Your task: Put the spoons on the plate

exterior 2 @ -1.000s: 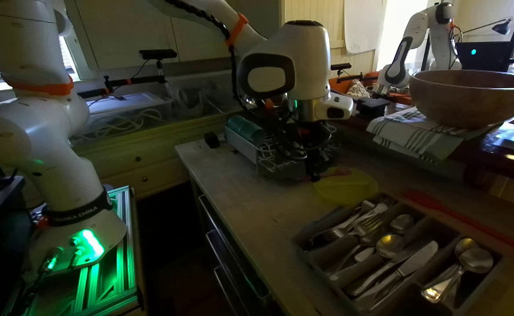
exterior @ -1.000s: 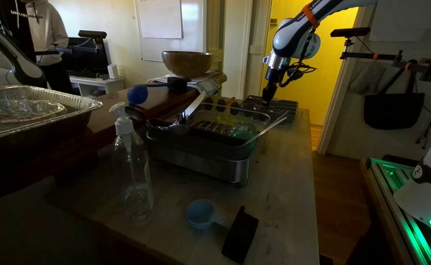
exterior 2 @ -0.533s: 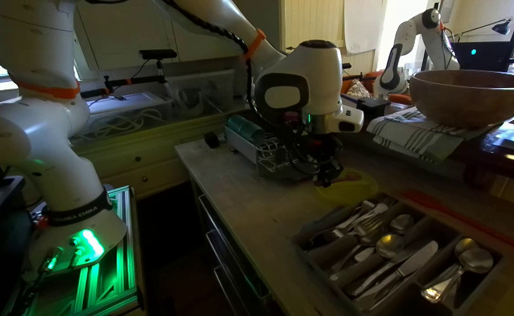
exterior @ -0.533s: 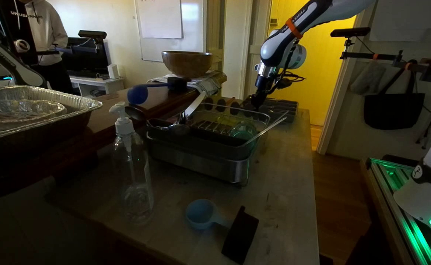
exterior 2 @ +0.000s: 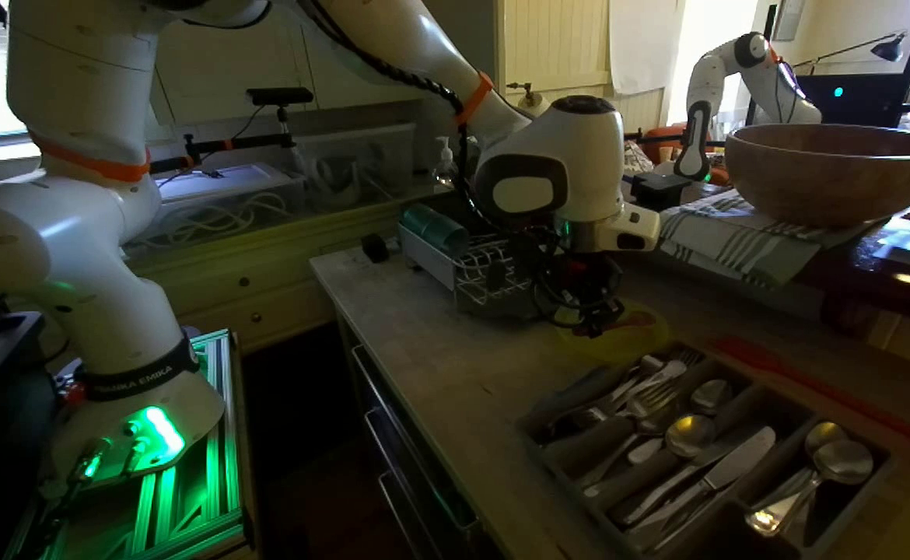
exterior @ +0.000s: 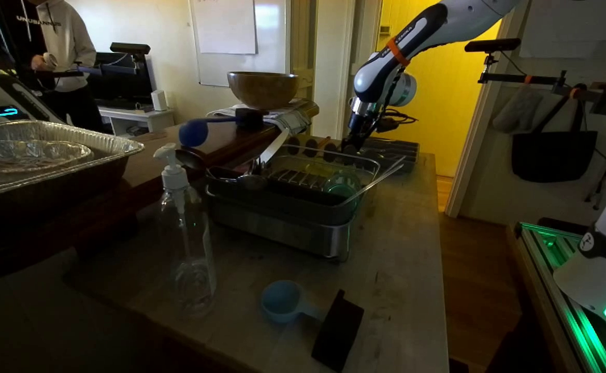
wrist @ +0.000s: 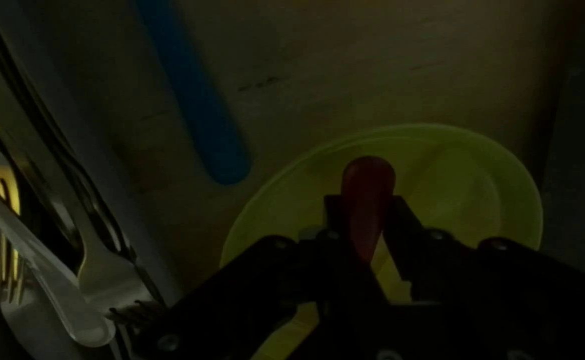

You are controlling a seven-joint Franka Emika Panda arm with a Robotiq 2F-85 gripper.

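In the wrist view the gripper grips a red handle, jaws closed up to both its sides, over the yellow plate; I cannot tell whether handle and plate touch. Metal spoons lie in the cutlery tray

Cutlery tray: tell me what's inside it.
Forks, spoons and at least one knife show in the tray. Whatever lies beneath the top pieces is covered and can't be seen.
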